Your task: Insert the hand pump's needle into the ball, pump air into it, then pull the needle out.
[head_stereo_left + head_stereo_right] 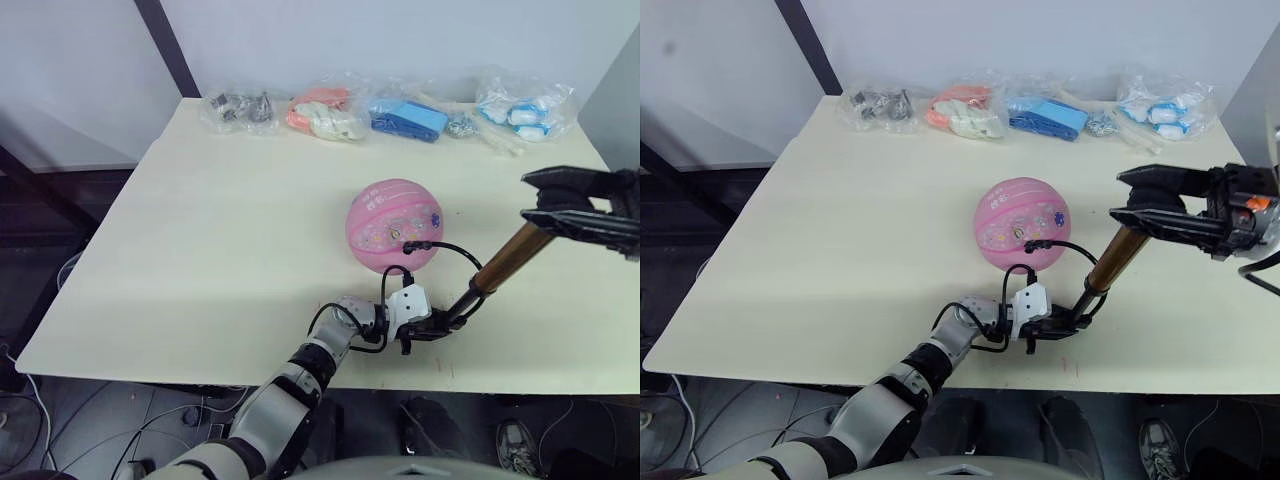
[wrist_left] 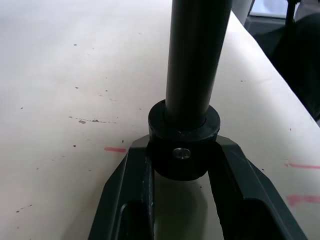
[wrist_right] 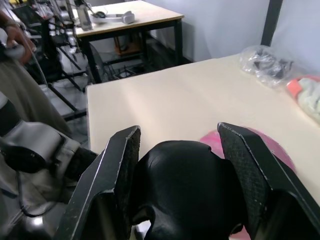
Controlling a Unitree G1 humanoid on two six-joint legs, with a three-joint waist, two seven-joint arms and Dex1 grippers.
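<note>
The pink ball [image 1: 393, 225] rests on the cream table [image 1: 200, 250], right of centre. The hand pump [image 1: 505, 260], a bronze cylinder, leans from near the table's front edge up toward the right. My left gripper [image 1: 432, 327] is shut on the pump's black lower end cap [image 2: 183, 140]. My right gripper [image 1: 548, 200] is shut on the pump's black handle [image 3: 187, 187] at the top. A thin black hose [image 1: 455, 250] loops from the pump's base to a small black fitting on the ball's near side. The needle itself is too small to make out.
Several clear bags line the table's far edge: dark metal parts [image 1: 238, 108], an orange and white item [image 1: 325, 115], a blue item [image 1: 408, 118], blue and white pieces [image 1: 525, 110]. A dark pole [image 1: 170, 45] rises behind the table's left corner.
</note>
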